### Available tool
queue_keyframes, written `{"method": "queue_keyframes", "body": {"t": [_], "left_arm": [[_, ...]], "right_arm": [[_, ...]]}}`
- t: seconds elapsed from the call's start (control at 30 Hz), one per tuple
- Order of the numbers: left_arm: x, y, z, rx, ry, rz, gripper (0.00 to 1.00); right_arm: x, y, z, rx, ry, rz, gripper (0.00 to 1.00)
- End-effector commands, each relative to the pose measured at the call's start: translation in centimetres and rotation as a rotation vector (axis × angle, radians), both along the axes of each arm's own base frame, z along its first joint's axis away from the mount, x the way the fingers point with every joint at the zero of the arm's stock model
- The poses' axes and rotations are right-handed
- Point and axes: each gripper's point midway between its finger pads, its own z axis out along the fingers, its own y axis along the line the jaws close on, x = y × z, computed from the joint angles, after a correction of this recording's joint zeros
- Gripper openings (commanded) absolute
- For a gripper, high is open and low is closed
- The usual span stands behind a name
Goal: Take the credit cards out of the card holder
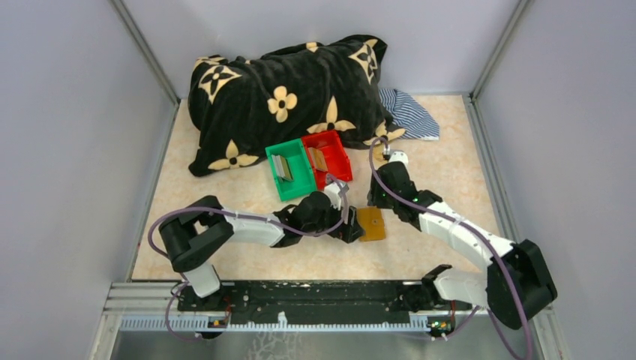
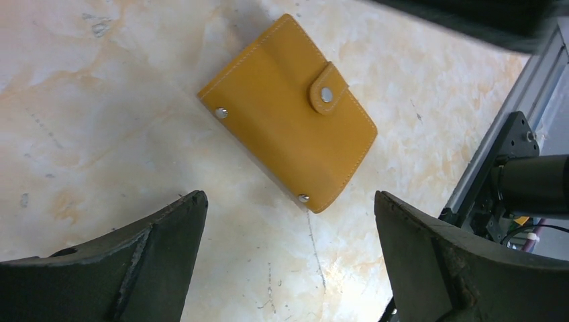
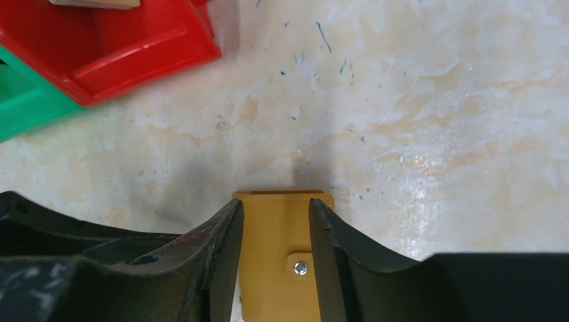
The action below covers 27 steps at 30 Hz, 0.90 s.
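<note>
The card holder (image 1: 371,224) is a tan leather wallet lying folded shut on the marble table, strap tab snapped. My left gripper (image 1: 354,231) hovers just left of it, wide open and empty; in the left wrist view the card holder (image 2: 282,107) lies beyond the left gripper (image 2: 288,198). My right gripper (image 3: 275,204) hangs over the card holder (image 3: 275,235) near its far end, jaws partly open, fingers above its two long edges. A grey card (image 1: 283,166) stands in the green bin (image 1: 306,180) and a tan card (image 1: 319,159) in the red bin (image 1: 343,156).
A black cushion with gold flowers (image 1: 285,90) fills the back of the table, with a striped cloth (image 1: 409,112) to its right. The two bins stand side by side before it; the red bin (image 3: 134,54) and green bin (image 3: 20,100) show in the right wrist view.
</note>
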Motion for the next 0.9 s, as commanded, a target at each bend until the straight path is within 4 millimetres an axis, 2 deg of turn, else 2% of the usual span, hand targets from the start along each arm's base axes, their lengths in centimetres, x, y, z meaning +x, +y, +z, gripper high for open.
{"method": "queue_keyframes", "body": {"t": [0.0,0.07,0.17,0.23,0.27,0.37,0.43,0.47,0.63,0.77,0.87], "left_arm": [[1.6,0.4,-0.1,-0.024,0.054,0.083,0.99],[2.1,0.1,-0.3,-0.019,0.068,0.102,0.95],[3.4,0.6,-1.6,0.054,0.098,0.193,0.89],[4.0,0.6,-2.0,0.081,0.093,0.220,0.82],[4.2,0.3,-1.9,0.081,0.084,0.214,0.75],[4.1,-1.1,-0.3,0.030,0.071,0.163,0.26],[3.9,-1.8,0.8,-0.016,0.069,0.138,0.05],[3.7,-2.1,1.3,-0.042,0.073,0.118,0.00],[3.4,-2.6,1.9,-0.153,0.156,0.071,0.00],[2.8,-2.5,2.9,-0.277,0.212,0.022,0.00],[2.7,-2.8,3.3,-0.297,0.229,0.004,0.00]], "right_arm": [[0.6,-0.8,3.8,-0.028,-0.091,-0.001,0.42],[0.1,-1.0,3.7,-0.034,-0.090,0.006,0.42],[-0.7,-1.4,3.4,-0.029,-0.092,0.015,0.42],[-1.2,-1.6,3.2,-0.022,-0.093,0.021,0.40],[-1.4,-1.6,3.2,-0.016,-0.095,0.021,0.36],[-1.9,-1.7,2.8,-0.005,-0.088,0.021,0.26],[-2.1,-1.8,2.6,-0.004,-0.082,0.017,0.22],[-2.2,-1.8,2.6,-0.002,-0.083,0.015,0.20],[-2.4,-1.7,2.4,0.002,-0.078,0.027,0.12],[-2.8,-1.5,1.5,0.012,-0.055,0.036,0.11],[-3.1,-1.5,1.1,0.018,-0.046,0.034,0.11]]}}
